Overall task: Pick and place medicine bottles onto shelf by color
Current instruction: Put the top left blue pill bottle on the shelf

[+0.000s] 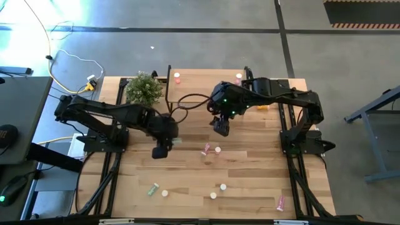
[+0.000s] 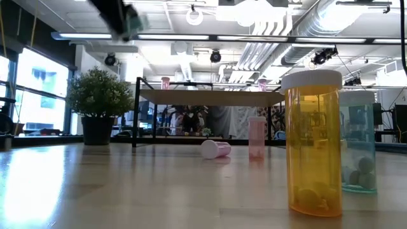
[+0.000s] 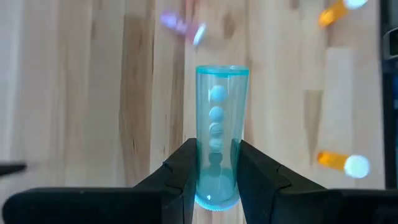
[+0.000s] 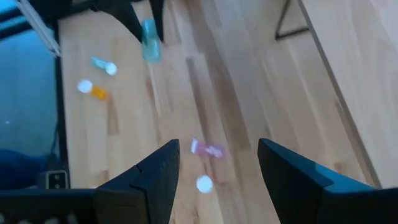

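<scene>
Nearest the low camera: orange bottle (image 2: 312, 143), upright on the table. Left gripper (image 3: 216, 177) pinches a blue-green bottle (image 3: 218, 130) near its base, lifted off the wood. Looks light, rigid, slick; mid-body hold is safer. Right gripper (image 4: 217, 165) spread, empty.

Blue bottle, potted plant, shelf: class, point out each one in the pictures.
blue bottle (image 3: 216, 124), left wrist view, clear mid-body.
potted plant (image 1: 143, 88), high view, leafy crown.
shelf (image 2: 210, 97), low view, front edge of the wooden top.
</scene>
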Motion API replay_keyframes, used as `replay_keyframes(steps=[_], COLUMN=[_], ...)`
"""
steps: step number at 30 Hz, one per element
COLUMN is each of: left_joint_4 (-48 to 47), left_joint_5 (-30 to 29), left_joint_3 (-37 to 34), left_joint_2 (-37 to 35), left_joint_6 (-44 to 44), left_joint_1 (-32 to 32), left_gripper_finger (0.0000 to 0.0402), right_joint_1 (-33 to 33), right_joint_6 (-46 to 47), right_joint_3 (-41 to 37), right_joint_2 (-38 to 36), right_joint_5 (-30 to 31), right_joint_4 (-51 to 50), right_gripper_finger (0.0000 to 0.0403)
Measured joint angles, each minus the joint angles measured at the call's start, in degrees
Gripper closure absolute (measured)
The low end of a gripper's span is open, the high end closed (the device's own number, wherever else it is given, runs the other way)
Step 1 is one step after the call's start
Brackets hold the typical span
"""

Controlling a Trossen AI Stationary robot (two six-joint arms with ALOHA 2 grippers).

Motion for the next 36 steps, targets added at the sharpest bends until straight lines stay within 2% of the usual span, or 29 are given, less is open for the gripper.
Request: replay_keyframes(steps=[4,13,16,23,32,36], left_joint_4=[-0.37,-5.17,-9.71,-17.14,-12.57,-10.26], left_joint_5=[0.0,-0.72,-2.74,-10.78,-24.88,-31.84], left_joint_3=[4.29,11.55,13.28,14.05,14.07,14.07], left_joint_2=[0.0,0.02,0.02,0.24,0.24,0.24], left_joint_6=[3.5,12.71,14.66,18.47,32.36,37.13], left_joint_1=[0.0,0.0,0.0,-0.1,-3.76,-5.67], left_gripper_finger=[0.0321,0.0321,0.0321,0.0321,0.0321,0.0321], right_joint_1=[1.11,0.87,-0.62,-5.27,-7.5,-7.64], right_joint_6=[1.54,9.38,12.2,13.98,22.82,25.77], right_joint_3=[0.0,0.0,0.0,0.78,0.81,0.76], right_joint_2=[0.0,0.98,1.81,1.98,6.6,8.37], right_joint_5=[-0.43,-5.79,-10.12,-12.61,-25.07,-28.52], right_joint_4=[4.01,15.55,17.71,23.35,23.85,23.85], right_gripper_finger=[0.0194,0.0194,0.0194,0.0194,0.0194,0.0194])
